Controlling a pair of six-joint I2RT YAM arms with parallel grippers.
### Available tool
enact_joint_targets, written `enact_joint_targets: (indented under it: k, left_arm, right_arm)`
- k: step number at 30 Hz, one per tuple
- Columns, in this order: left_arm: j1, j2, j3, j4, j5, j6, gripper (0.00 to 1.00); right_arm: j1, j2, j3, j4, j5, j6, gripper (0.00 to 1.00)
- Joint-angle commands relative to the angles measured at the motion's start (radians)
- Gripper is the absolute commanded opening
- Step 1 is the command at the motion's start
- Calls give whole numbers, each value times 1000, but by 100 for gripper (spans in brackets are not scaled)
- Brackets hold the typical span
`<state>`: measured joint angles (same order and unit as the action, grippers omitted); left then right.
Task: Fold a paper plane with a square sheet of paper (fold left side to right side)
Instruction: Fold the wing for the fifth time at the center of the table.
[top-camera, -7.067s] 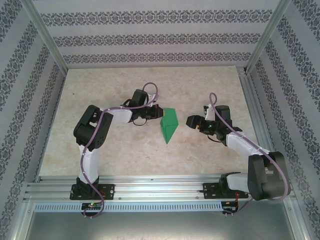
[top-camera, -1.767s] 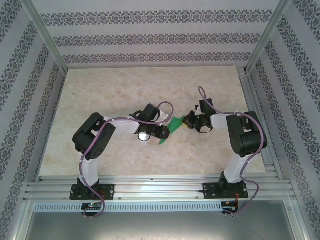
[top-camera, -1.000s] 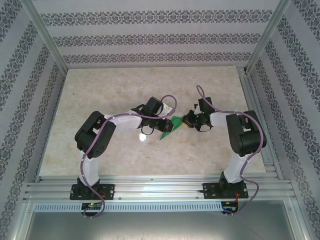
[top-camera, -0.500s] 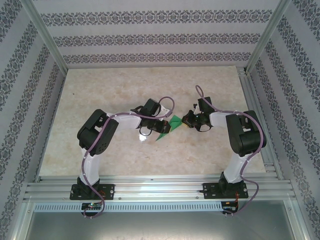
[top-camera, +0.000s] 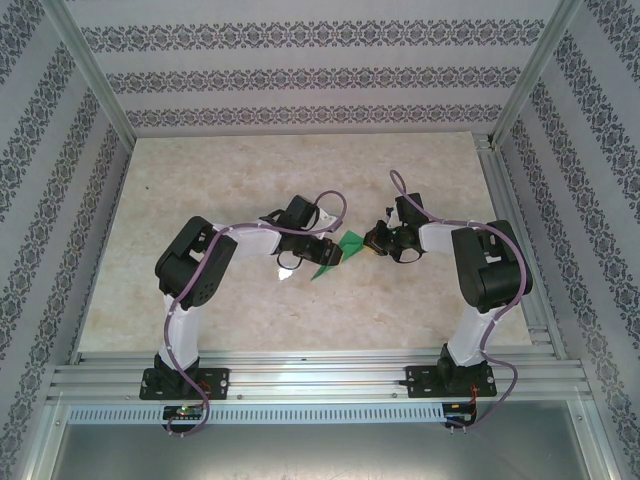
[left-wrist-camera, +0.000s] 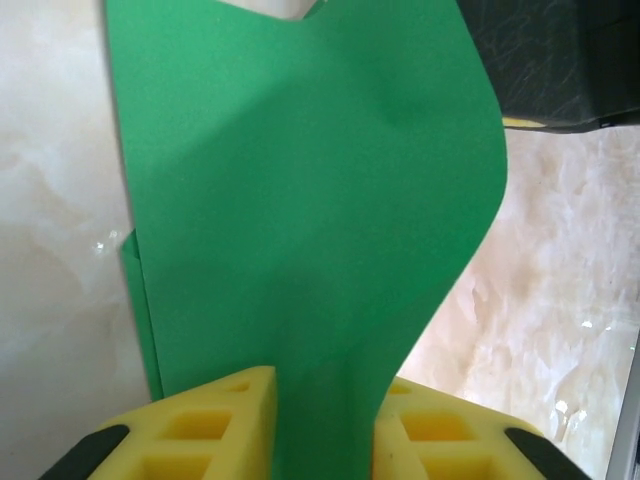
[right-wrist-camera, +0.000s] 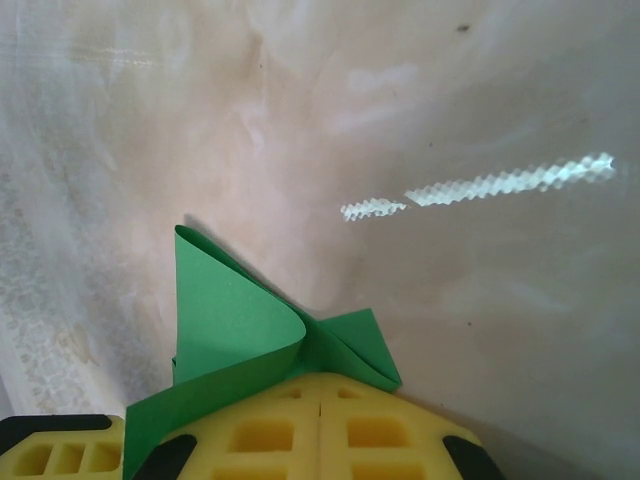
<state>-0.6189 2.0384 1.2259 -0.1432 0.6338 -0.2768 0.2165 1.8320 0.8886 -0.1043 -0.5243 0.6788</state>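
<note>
Paper (top-camera: 340, 248) sits near table (top-camera: 200, 180) centre, slung between the two grippers: green, part-folded, narrow, with its pointed end down to the near left. Cannot tell if that point touches the marble. Left gripper (top-camera: 325, 252) comes at it from the left and right gripper (top-camera: 366, 243) from the right, tips close together with the paper between. Both arms are bent at the elbow, with a purple cable (top-camera: 330, 200) looping over each wrist. In the left wrist view the left gripper (left-wrist-camera: 325, 385) has its yellow fingers (left-wrist-camera: 215, 410) apart, and a strip of paper (left-wrist-camera: 300, 200) fills the gap between them. Cannot tell if the pads press on it. From there the sheet widens and rises away from the camera, bowed, with its right edge bulging outward and a shallow dent near the upper right. A second layer's edge peeks out at the lower left. Marble shows on both sides, and a dark body sits at the top right corner. In the right wrist view the right gripper (right-wrist-camera: 320, 380) has its fingers (right-wrist-camera: 270, 430) pressed together, seam closed, clamped on the paper (right-wrist-camera: 235, 320) at the tips. A pointed flap stands up to the left, a smaller curled flap goes right, and a strip runs down-left across the left finger. A bright streak of glare (right-wrist-camera: 480, 190) lies on the marble beyond.
</note>
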Motion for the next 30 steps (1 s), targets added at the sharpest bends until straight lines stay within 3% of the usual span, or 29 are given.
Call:
enact_joint_targets:
  k: [1, 18, 20, 30]
  left_arm:
    - [10, -53, 48, -32, 4, 30, 31]
    - [2, -85, 93, -62, -3, 46, 45]
    - [-2, -94, 98, -76, -14, 58, 49]
    - [-50, -108, 146, -187, -137, 122, 50]
  right_arm:
    - [11, 48, -7, -75, 65, -25, 0]
    - [13, 58, 2, -91, 68, -28, 0]
    - [13, 59, 3, -91, 67, -29, 0]
    - [14, 61, 7, -96, 70, -28, 0]
